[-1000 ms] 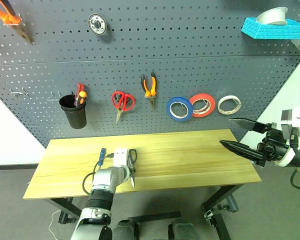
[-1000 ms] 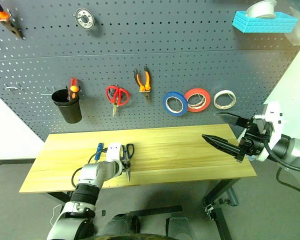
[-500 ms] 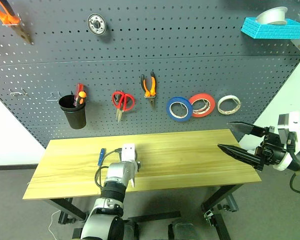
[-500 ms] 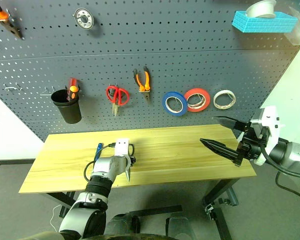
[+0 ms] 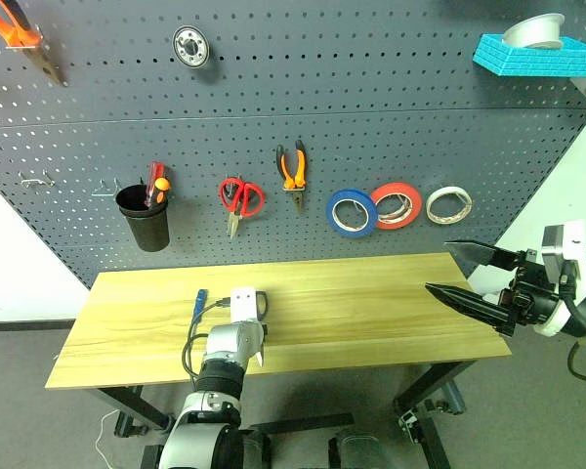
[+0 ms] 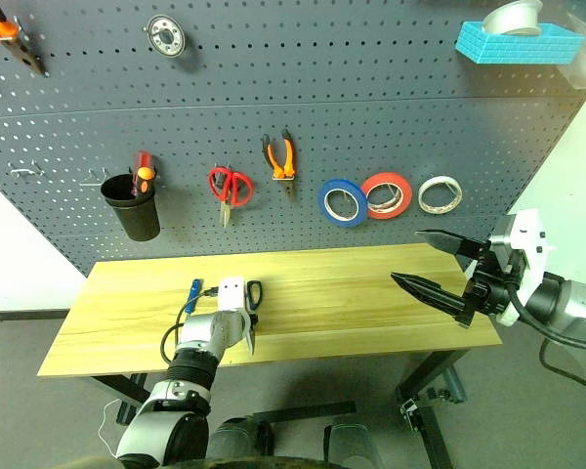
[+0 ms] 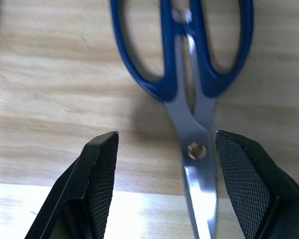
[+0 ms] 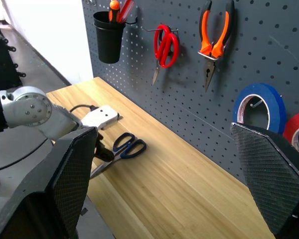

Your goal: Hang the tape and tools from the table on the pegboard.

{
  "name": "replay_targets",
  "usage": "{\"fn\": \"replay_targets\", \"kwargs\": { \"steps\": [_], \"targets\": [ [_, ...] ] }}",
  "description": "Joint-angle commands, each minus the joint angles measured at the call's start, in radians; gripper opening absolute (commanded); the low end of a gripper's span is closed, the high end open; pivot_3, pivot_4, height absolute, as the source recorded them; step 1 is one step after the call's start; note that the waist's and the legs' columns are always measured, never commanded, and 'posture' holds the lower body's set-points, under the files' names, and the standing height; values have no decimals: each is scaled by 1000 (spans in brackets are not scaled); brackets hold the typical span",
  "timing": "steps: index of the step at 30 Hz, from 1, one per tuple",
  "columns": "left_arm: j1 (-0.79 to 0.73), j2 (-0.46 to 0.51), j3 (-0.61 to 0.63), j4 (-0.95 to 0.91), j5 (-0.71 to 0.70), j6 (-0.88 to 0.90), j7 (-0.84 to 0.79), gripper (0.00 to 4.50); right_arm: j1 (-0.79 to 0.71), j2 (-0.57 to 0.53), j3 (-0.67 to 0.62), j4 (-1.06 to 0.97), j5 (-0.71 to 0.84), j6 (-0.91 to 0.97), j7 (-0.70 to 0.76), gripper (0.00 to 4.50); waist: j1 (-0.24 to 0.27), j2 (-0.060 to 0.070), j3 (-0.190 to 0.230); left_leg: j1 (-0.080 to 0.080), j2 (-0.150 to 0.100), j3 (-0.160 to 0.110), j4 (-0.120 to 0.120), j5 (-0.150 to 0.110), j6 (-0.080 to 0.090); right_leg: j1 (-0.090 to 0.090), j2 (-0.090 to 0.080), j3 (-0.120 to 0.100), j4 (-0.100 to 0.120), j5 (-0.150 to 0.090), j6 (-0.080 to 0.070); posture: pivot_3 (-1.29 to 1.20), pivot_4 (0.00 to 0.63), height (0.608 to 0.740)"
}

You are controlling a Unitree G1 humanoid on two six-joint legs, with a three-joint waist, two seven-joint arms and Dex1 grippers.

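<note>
Left gripper [image 7: 159,184]: mine, open, empty, straddling scissors [image 7: 189,74] on table [image 7: 50,74]; blades run lengthwise between my fingers, handles ahead. Right gripper [image 5: 474,276]: wide open, empty, well apart.

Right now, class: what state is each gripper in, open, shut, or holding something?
Left gripper: open, fingers either side of the scissors on the table, not gripping.
Right gripper: open, holding nothing.

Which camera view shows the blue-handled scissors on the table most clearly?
The left wrist view: the blue-handled scissors lie on the table, handles, pivot and blades close up between the open left gripper fingers. The right wrist view shows them whole but smaller. In the eye views the left arm hides most of them.
</note>
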Motion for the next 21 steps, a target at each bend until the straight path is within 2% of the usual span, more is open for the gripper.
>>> {"fn": "replay_targets", "kwargs": {
  "steps": [1, 20, 21],
  "targets": [
    [-14, -4, -4, 4, -1, -27, -7, 3216, -4, -7, -41, -30, 20, -2, -4, 4500, 0, 0, 0, 0, 0, 0, 0, 0, 0, 0, 0, 0, 0, 0, 0, -199, 24, 717],
    [-71, 4, 47, 203, -11, -152, 21, 3216, 33, -9, -72, -61, 41, 17, -14, 4500, -2, -2, 1, -1, 0, 0, 0, -1, 0, -1, 0, 0, -1, -1, 2, -219, 35, 717],
    [-72, 4, 47, 207, -12, -152, 20, 3043, 34, -9, -73, -62, 41, 17, -14, 4500, -3, -2, 1, -1, 0, 0, 0, -1, 0, -1, 0, 0, -1, -1, 2, -219, 33, 717]
  ]
}}
